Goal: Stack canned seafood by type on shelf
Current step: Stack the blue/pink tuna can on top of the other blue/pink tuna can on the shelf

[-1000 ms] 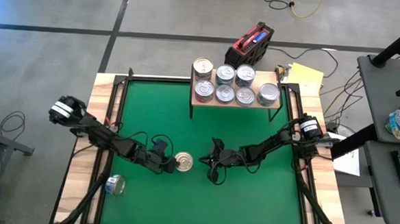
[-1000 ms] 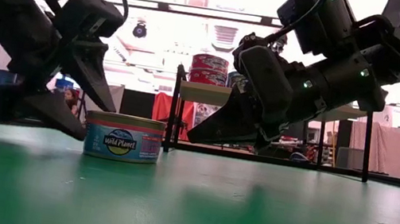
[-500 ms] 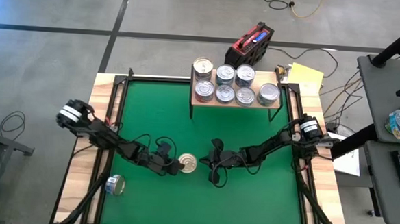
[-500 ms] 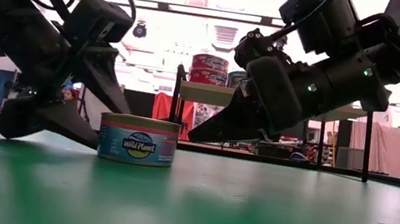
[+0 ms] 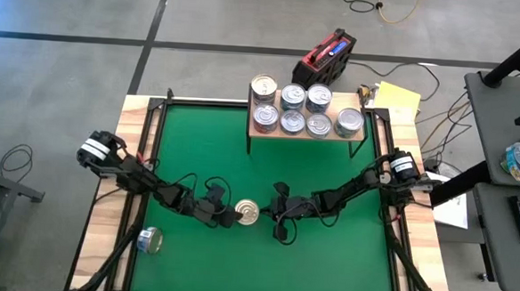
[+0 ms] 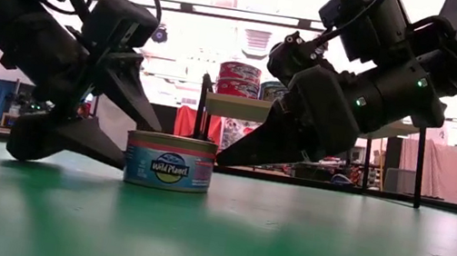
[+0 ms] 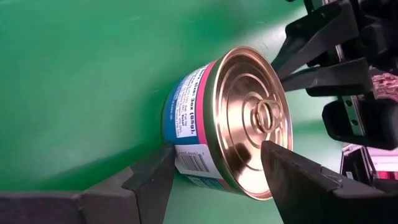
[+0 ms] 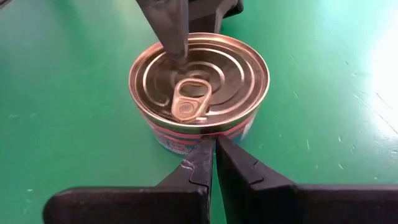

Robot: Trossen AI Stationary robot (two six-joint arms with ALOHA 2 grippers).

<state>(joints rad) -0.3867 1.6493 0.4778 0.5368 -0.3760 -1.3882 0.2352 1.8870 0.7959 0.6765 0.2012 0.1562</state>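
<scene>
A gold-topped tuna can (image 5: 247,213) with a blue-and-pink label stands upright on the green mat (image 5: 325,265), near the mat's middle, between the two grippers. The left gripper (image 5: 224,217) reaches it low from the left, and its fingers (image 7: 298,180) are spread wide around the can: in the left wrist view one finger lies along the labelled side wall and the other crosses in front of the lid, beside the pull tab, so the can sits in the gap between them; whether they press on it cannot be told. The right gripper (image 5: 273,210) points at the same can from the opposite side, its fingers (image 8: 239,171) pressed together into a single wedge whose tips meet the can's side above the mat, holding nothing. In the low view the can rests flat on the mat, with the left gripper's lower finger on the mat beside it and the right gripper's closed tip slanting down toward its far edge. Beyond the grippers, at the far edge of the mat, the small wooden shelf (image 5: 307,133) carries seven silver-topped cans (image 5: 292,121) in two rows. One more can (image 5: 150,240), bluish-labelled, lies on its side near the mat's left border, well apart from both grippers.
</scene>
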